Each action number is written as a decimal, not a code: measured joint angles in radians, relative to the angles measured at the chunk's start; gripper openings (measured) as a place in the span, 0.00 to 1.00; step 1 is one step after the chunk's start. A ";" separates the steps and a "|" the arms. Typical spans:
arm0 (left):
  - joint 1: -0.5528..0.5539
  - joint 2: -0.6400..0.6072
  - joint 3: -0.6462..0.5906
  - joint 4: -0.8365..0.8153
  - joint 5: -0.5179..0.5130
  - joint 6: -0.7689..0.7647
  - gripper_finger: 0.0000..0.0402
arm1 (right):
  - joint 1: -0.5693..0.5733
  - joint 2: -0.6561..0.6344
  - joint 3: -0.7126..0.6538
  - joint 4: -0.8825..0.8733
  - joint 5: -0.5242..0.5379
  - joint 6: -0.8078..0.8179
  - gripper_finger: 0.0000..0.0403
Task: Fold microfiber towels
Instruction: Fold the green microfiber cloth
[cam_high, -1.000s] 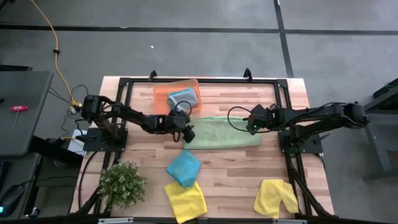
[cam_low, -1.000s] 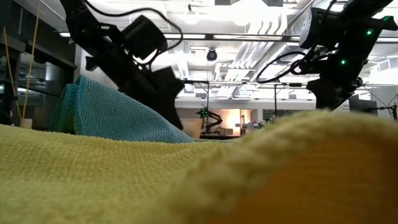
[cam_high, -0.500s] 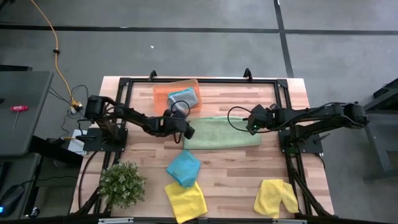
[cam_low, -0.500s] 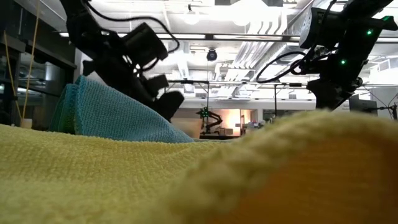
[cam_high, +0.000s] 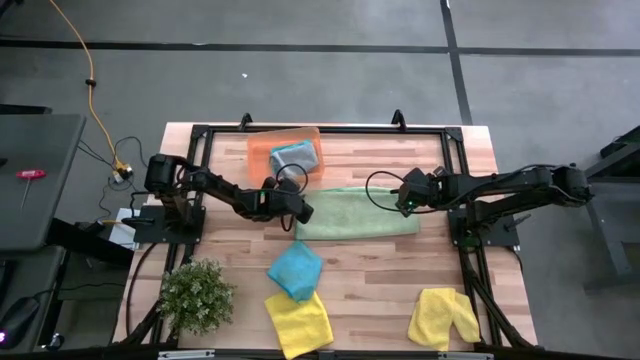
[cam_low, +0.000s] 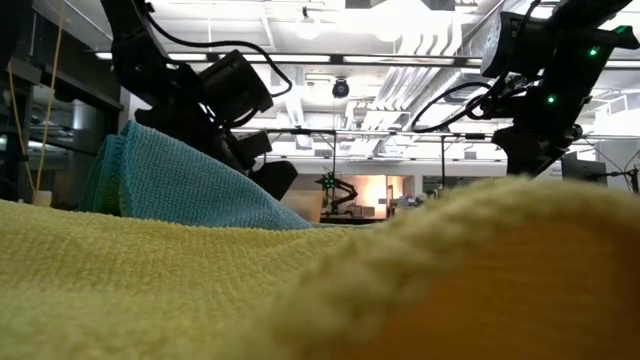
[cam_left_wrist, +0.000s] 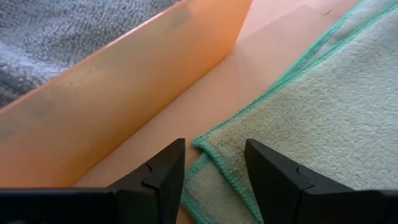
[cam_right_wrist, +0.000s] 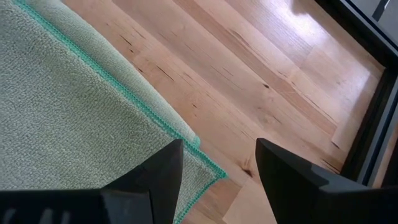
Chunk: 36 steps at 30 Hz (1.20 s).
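Grey floor (cam_high: 300, 90), bright ceiling lights (cam_low: 400, 15)

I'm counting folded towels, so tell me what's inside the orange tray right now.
A grey towel lies folded in the orange tray, filling its right part. Whether another towel sits beneath it can't be seen, because the grey one covers that spot.

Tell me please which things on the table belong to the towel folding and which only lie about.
Belong to the job:
- light green towel, spread between both arms
- teal-blue towel
- two yellow towels
- grey towel, lying in the tray
- orange tray

Only lying about:
- small green plant
- orange cable on the floor
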 joint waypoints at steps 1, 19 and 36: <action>0.000 0.000 0.000 0.000 0.000 0.000 0.39 | 0.000 0.000 0.000 0.000 0.000 0.000 0.48; 0.014 0.000 0.000 0.002 0.003 0.053 0.01 | 0.000 0.000 0.000 0.000 -0.006 0.000 0.48; 0.013 -0.023 -0.001 0.007 0.060 0.063 0.37 | 0.000 0.000 0.000 0.009 -0.006 0.000 0.48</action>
